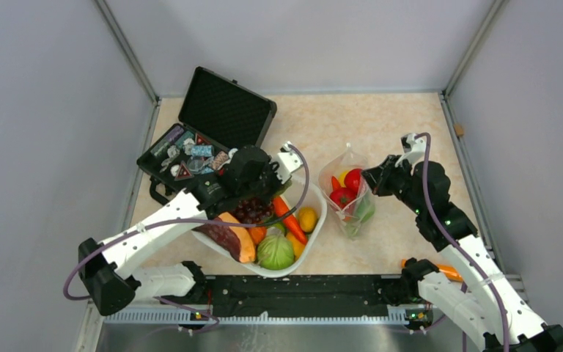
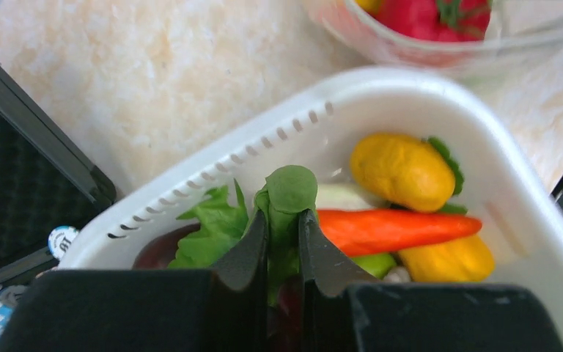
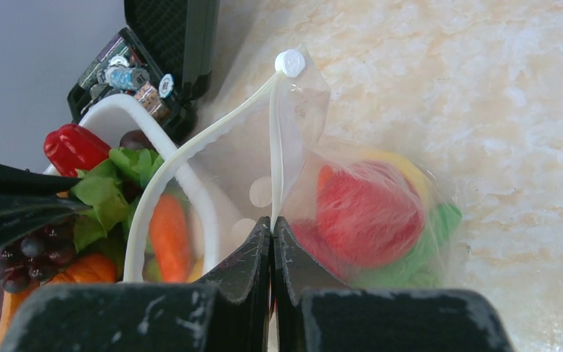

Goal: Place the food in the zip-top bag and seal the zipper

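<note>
zip-top bag (image 1: pixel 341 176) — long axis near-to-far, zipper (image 3: pixel 276 147) pinched by right gripper (image 3: pixel 272 224).

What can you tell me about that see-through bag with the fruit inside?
The zip-top bag is clear, crinkly plastic, resting on the table beside the white basket. Its mouth gapes: the zipper strip splits into two whitish bands meeting at a round white tab. Inside show a red tomato piece, a yellow piece and a green piece. The right gripper is shut on one band.
</note>
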